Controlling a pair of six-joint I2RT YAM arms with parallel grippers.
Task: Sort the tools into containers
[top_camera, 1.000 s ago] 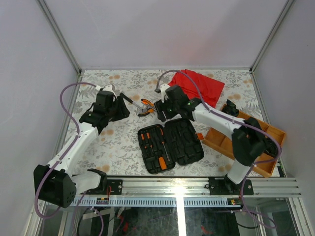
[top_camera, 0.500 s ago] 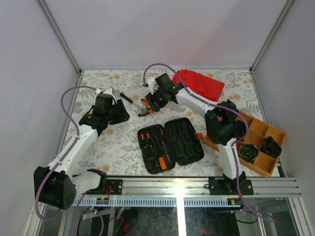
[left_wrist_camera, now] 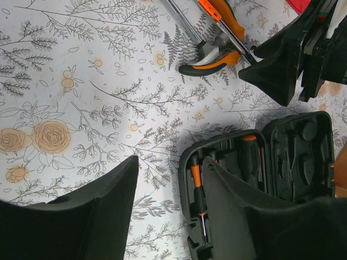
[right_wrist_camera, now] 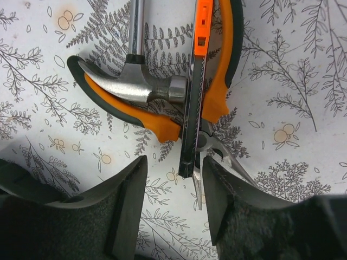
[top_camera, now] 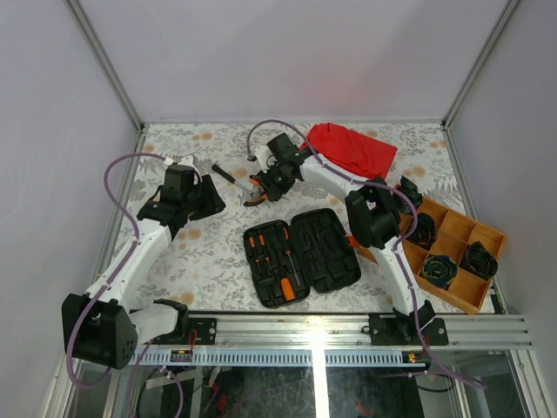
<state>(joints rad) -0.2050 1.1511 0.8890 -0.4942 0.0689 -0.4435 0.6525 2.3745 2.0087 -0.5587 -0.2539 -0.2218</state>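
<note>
right gripper (right_wrist_camera: 171,184) open, empty, straddling knife (right_wrist_camera: 194,108) tip atop pliers (right_wrist_camera: 219,92) | left gripper (left_wrist_camera: 168,181) open, empty, left of case (top_camera: 300,255) | tip: descend centred on knife only, avoid hammer (right_wrist_camera: 135,86) head

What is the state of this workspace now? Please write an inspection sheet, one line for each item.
Surface: floral table cover, nothing spilled.
Job's things: black tool case open, screwdrivers in its left half as seen from above; hammer, orange-handled pliers and knife-like tool piled together beyond it.
Clutter: red cloth at the back; wooden tray with dark rolls at the right.
Hands: left hand open and empty; right hand open over the pile, gripping nothing.
Cables: purple cable on each arm, looping in the air.
Surroundings: grey walls, metal rail at the near edge.
</note>
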